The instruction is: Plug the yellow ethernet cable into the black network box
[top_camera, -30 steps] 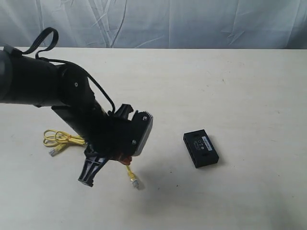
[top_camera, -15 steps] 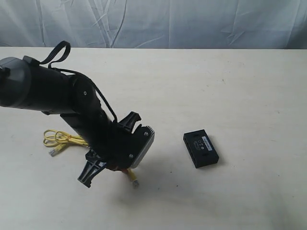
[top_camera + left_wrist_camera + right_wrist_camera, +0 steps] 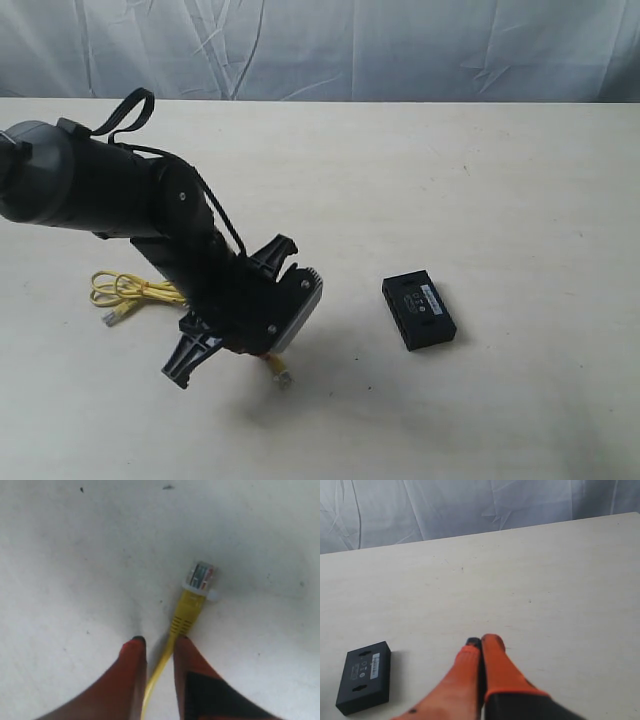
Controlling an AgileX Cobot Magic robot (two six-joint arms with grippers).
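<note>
At the far left of the exterior view, the yellow ethernet cable (image 3: 125, 290) lies in loose loops on the pale table (image 3: 480, 180), with one clear plug resting beside the loops. The cord passes under the black left arm (image 3: 110, 195) and comes out again at the left gripper (image 3: 262, 356), where the other plug lies on the table just past the fingertips.

That view hides the jaws. The left wrist view shows them: the left gripper (image 3: 157, 641) is open only a narrow slot, with the cord running between its two red fingers (image 3: 131, 672) and touching one near its tip. The gap is wider than the cord, so it is straddled, not pinched. The clear plug, with its yellow boot, lies flat on the surface ahead of the fingertips.

Further right, well apart from the plug, the black network box (image 3: 419, 312) sits flat with bare table all round it. There is wide open room beyond it towards the right edge, and back to the grey cloth (image 3: 400, 50).

Only the right wrist view shows the right gripper (image 3: 477, 642): its orange fingers are pressed together on nothing, above bare table, with the box (image 3: 364, 677) off to one side.

The box's top carries a small white label and tiny markings — too small to read.
</note>
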